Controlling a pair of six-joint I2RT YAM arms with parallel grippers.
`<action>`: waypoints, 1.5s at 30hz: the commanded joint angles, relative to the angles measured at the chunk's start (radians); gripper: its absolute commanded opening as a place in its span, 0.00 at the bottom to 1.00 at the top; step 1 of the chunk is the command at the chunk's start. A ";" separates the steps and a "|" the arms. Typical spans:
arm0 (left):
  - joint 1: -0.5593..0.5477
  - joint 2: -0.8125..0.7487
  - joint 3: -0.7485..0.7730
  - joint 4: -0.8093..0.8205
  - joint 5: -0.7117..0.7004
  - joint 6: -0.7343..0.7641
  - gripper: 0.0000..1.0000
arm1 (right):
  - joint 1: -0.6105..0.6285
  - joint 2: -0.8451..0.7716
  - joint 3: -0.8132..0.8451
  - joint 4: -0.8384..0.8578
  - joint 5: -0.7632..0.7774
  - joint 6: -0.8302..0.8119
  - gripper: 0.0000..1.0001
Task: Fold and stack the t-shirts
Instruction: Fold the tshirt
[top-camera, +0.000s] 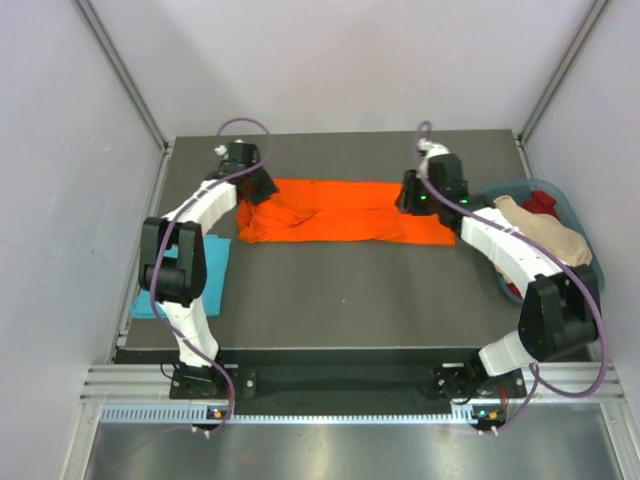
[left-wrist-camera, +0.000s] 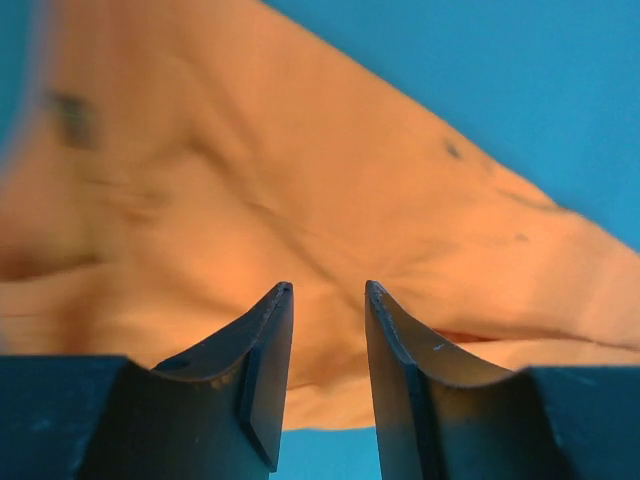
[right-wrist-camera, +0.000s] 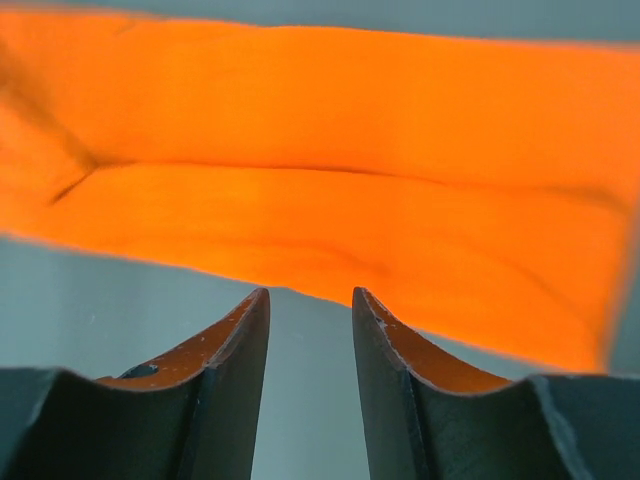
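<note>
At the table's left edge, one turquoise t-shirt lies folded, partly under the left arm. The left gripper hangs over the left end of the one orange t-shirt, fingers parted with nothing between them. This shirt lies across the far middle of the table as a long band, bunched at its left end. The right gripper hangs at the right end, fingers likewise parted and empty. Step in hand, by judgement: folding the orange t-shirt. Next, the right gripper must move left to help the left one straighten the bunched end. At far right, one basket holds beige and red cloth.
</note>
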 joint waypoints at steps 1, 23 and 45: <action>0.165 -0.072 -0.045 -0.005 0.098 0.035 0.40 | 0.153 0.067 0.064 0.228 -0.062 -0.214 0.39; 0.363 -0.066 -0.163 -0.070 0.371 0.055 0.39 | 0.537 0.639 0.449 0.406 -0.232 -1.024 0.40; 0.388 -0.098 -0.146 -0.097 0.362 0.073 0.40 | 0.563 0.737 0.483 0.379 -0.134 -1.172 0.39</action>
